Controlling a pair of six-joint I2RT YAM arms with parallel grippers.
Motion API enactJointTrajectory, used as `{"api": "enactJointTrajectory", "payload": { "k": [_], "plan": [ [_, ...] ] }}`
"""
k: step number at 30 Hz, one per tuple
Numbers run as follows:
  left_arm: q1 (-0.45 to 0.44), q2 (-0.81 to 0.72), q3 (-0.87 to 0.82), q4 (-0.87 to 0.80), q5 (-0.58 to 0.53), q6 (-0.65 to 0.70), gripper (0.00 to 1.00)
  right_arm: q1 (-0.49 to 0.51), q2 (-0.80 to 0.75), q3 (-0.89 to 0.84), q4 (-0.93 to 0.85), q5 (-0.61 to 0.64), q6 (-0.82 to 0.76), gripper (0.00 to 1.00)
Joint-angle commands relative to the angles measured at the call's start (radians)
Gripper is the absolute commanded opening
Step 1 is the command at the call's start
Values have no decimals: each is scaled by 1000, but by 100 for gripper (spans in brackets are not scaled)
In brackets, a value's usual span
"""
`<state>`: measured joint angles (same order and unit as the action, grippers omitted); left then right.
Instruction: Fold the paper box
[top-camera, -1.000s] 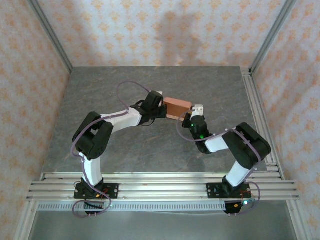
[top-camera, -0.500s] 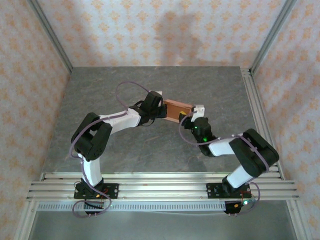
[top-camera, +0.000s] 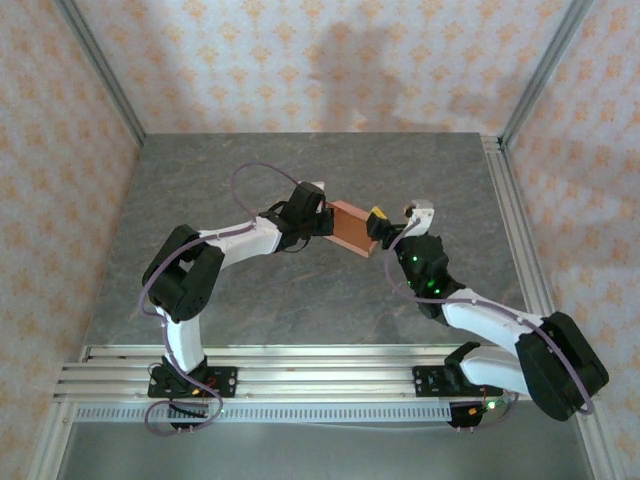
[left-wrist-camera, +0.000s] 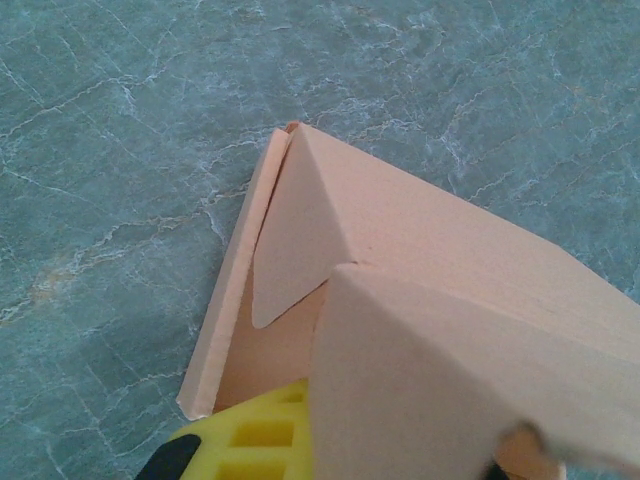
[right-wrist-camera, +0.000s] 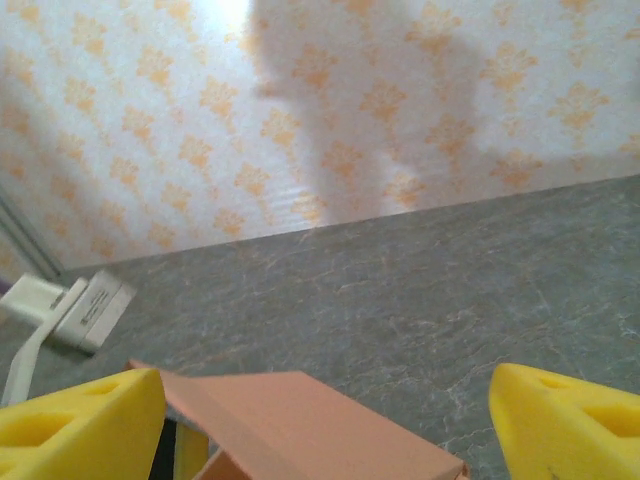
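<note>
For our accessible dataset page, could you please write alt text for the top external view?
The left end effector is shut on the left end of a salmon box at the middle of a grey table. The right end effector stands open at the box's right end. Patterned walls enclose the table.

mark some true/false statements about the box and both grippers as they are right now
1. The left gripper is shut on the paper box. True.
2. The right gripper is clamped on the box. False: its jaws stand open, with the yellow pads wide apart.
3. The box is blue. False: it is salmon-orange.
4. The table has a grey marbled top. True.
</note>
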<state>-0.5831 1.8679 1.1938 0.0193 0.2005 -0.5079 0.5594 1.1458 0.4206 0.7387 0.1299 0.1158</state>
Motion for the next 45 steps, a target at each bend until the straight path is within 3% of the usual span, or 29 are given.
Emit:
{"api": "enactJointTrajectory", "payload": {
  "k": [1,4,9,15,21,24,27,30,33,35,39,44,45],
  "plan": [
    [-13,-23,-8,24,-20,0,0,-18,-3,139,-314,78,154,83],
    [-15,-36,-25,38,-21,0,2,-30,32,202,-428,90,230,82],
    [-18,-63,-55,60,-10,0,20,-66,133,310,-601,41,324,81],
    [-18,-113,-99,73,-4,10,43,-105,238,375,-652,-40,395,82],
    [-18,-217,-188,84,-9,30,56,-107,311,419,-706,-83,398,83],
    [-26,-339,-345,214,-93,55,58,-109,336,423,-722,-114,371,86],
    [-26,-456,-444,229,-190,98,62,-110,356,423,-738,-125,347,87],
    [-20,-543,-471,192,-246,129,67,-111,376,416,-739,-142,321,87],
    [10,-536,-412,66,-274,118,71,-115,400,420,-742,-182,293,87],
    [47,-498,-385,32,-251,92,73,-117,419,427,-749,-190,286,86],
    [130,-378,-308,12,-105,14,78,-133,456,438,-750,-230,271,80],
    [154,-175,-98,-111,88,7,84,-163,488,456,-736,-299,270,75],
    [154,-129,-49,-153,126,13,95,-172,492,460,-735,-317,272,75]
  ]
}}
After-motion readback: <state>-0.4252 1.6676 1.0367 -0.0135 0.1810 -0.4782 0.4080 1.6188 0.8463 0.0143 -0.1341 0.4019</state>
